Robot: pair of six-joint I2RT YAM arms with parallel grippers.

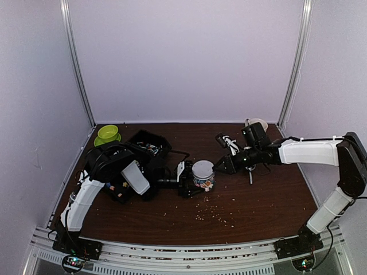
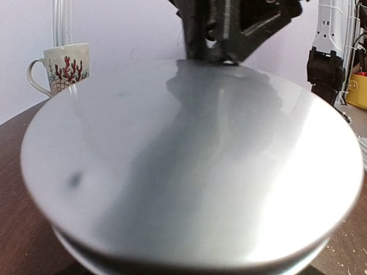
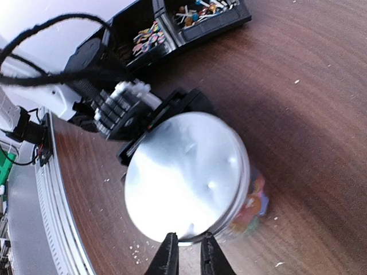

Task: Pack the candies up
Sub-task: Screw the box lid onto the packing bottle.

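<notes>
A glass jar [image 1: 204, 182] with a silver lid [image 1: 203, 169] stands mid-table. It holds candies [image 3: 252, 206], which show blurred through its wall. My left gripper [image 1: 188, 179] is shut on the jar from the left, its black jaws either side of the jar in the right wrist view. The lid [image 2: 189, 166] fills the left wrist view and hides the fingers. My right gripper [image 3: 189, 252] is at the lid's [image 3: 189, 172] near rim, fingers a narrow gap apart and holding nothing. It sits right of the jar in the top view [image 1: 220, 166]. More candies [image 3: 146, 37] lie in a black tray.
The black compartment tray [image 1: 150, 143] sits at the back left, a green bowl [image 1: 108, 134] behind it. A white mug with a red coral pattern [image 2: 62, 69] stands at the back right [image 1: 256, 123]. Pale crumbs [image 1: 215, 213] are scattered in front of the jar.
</notes>
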